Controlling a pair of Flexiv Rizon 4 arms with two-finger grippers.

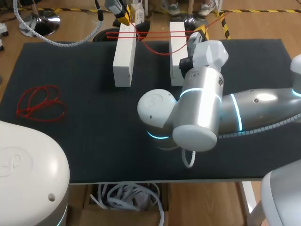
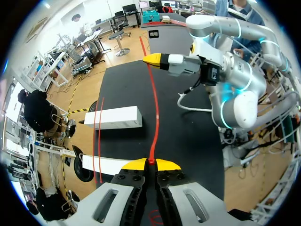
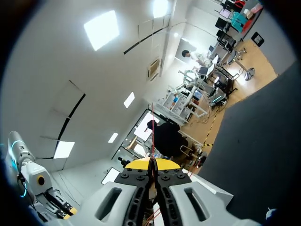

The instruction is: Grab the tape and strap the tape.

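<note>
- Grip state, left gripper (image 2: 151, 163): fully closed, pinching the red tape (image 2: 155, 113).
- Right gripper (image 3: 153, 163): likewise closed on that tape.
- Tape spans two white blocks (image 1: 123, 54); I judge strapping is in hand; next move calls for wrapping under tension.

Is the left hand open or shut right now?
Shut on the red tape: the left hand's yellow fingertips meet with the tape pinched between them.

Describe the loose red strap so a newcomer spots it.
On the black mat, look left of the two white blocks. The loose red strap lies alone in tangled loops, unlike the taut red strap stretched across the blocks.
</note>
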